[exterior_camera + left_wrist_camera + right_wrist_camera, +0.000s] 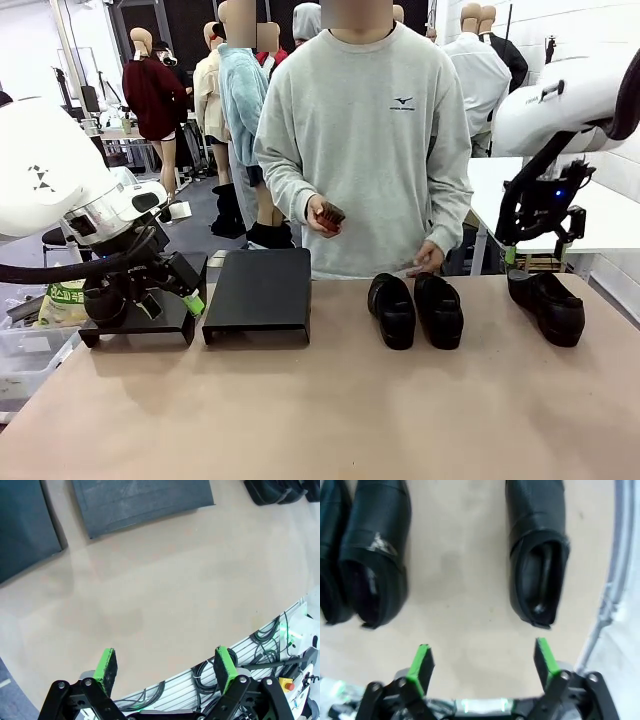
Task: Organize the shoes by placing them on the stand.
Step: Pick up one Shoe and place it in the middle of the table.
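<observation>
Table (320, 420) bearing everything. Person (350, 150) standing at far side; chest logo (402, 103) print too small to read. Two black stands: centre stand (260, 290), left stand (140, 325). Three black shoes lying on table, off stands: middle-left shoe (392, 310) touching middle-right shoe (439, 310), single shoe (547, 305) at right. Left gripper (165, 669) hanging over bare tabletop, jaws spread, empty. Right gripper (483, 661) hovering by single shoe's heel, jaws spread, empty.

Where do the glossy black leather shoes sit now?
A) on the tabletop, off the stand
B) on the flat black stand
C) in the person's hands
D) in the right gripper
A: the glossy black pair and the single shoe rest on the beige table, apart from the flat black stand.
</observation>
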`<state>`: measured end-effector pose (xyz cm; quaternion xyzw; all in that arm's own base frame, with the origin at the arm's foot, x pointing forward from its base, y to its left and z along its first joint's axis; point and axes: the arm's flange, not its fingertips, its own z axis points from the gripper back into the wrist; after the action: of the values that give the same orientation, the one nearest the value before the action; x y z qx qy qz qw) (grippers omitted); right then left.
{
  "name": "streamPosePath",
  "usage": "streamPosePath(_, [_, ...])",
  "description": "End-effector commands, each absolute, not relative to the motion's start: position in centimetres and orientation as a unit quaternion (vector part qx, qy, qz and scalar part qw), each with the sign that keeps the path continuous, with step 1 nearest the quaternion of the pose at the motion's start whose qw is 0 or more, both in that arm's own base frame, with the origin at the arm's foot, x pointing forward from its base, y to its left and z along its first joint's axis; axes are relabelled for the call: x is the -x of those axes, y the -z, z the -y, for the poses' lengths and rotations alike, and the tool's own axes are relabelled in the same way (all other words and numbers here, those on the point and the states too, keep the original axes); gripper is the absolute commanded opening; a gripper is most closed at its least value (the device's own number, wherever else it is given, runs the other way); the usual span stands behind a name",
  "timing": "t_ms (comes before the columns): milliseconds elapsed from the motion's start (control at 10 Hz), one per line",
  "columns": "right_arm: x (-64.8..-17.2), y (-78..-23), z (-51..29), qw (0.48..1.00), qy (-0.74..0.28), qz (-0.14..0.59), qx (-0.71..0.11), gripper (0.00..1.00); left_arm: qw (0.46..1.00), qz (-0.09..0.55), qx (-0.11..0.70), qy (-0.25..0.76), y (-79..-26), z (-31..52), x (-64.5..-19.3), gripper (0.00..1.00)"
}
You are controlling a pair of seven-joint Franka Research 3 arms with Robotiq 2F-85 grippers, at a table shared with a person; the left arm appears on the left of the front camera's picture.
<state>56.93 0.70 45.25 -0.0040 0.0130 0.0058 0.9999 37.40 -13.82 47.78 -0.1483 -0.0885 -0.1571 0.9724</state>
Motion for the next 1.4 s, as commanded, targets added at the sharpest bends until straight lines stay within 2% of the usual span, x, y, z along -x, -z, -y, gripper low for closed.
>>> streamPosePath(0, [-57.4, -41.7, 0.5, 1.0, 0.02, 0.021, 0.009, 1.0, 0.971, 0.097, 0.148, 0.161, -47.5, 13.7, -37.3, 1.0])
streamPosePath(400, [-58.9, -38.5, 1.3, 0.998, 0.018, 0.055, 0.008, 1.0, 0.971, 0.097, 0.148, 0.161, -47.5, 13.7, -37.3, 1.0])
streamPosePath(1300, [-60.4, -34.3, 1.5, 0.999, 0.009, 0.036, -0.008, 1.0, 0.971, 0.097, 0.148, 0.161, -47.5, 13.7, -37.3, 1.0])
